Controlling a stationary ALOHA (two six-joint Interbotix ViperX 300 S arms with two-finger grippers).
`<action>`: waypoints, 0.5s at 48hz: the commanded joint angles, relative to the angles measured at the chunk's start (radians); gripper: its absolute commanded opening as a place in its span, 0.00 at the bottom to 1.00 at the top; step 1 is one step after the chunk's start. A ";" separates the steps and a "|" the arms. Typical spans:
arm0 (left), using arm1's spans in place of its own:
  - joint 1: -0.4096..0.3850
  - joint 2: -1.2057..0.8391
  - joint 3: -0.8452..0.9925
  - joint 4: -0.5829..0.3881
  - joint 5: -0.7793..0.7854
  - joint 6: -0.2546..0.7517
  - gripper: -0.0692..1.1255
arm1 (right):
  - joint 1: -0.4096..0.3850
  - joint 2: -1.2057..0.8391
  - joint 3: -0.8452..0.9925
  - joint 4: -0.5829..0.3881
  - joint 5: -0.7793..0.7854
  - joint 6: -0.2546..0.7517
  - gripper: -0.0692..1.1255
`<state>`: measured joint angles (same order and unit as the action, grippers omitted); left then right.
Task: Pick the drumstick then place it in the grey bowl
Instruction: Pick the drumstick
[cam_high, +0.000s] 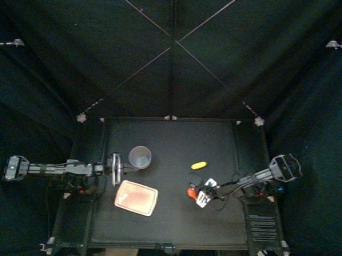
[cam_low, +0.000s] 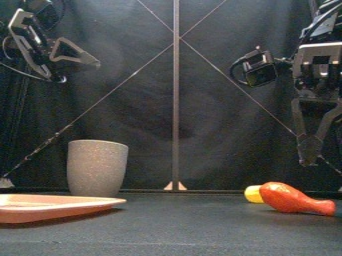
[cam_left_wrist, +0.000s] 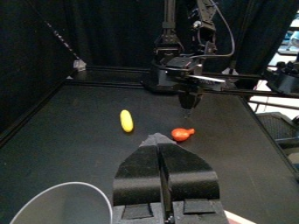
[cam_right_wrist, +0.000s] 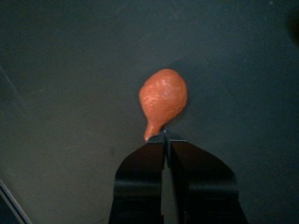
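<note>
Closest to the front edge of the table (cam_high: 174, 135) lies the pink tray (cam_low: 54, 206), flat, left of the middle. About level with it, on the right half, the drumstick (cam_low: 297, 199) lies on its side on the bare table top. It is orange-red, and in the front view its thick end points left and its thin end right. The right gripper (cam_right_wrist: 167, 142) hangs over the thin end with its jaws pressed together and nothing between them; the front view shows clear air between the tips and the drumstick.

A little further back, near the middle of the table, lies a small yellow toy (cam_high: 199, 165), just behind the drumstick's thick end as seen from the front. Furthest back of the things stands the grey cup (cam_high: 140, 156), upright, left of the middle and behind the tray, well apart from the drumstick. Just to the left of the cup the left gripper (cam_left_wrist: 163, 150) is held high above the table, jaws pressed together, pinching nothing
</note>
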<state>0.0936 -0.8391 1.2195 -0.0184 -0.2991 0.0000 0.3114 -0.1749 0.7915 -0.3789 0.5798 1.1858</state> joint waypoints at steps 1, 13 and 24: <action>0.005 0.005 -0.011 -0.002 -0.009 0.000 0.05 | 0.021 -0.014 -0.008 -0.028 -0.034 0.087 0.51; 0.011 0.005 -0.008 -0.002 -0.011 0.002 0.05 | 0.018 0.031 0.011 -0.043 -0.087 0.192 0.91; 0.018 0.005 -0.002 -0.002 -0.028 0.002 0.05 | 0.008 0.124 0.002 -0.040 -0.104 0.221 0.90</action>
<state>0.1074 -0.8376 1.2287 -0.0184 -0.3114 0.0015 0.3267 -0.0629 0.8099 -0.4142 0.4801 1.4005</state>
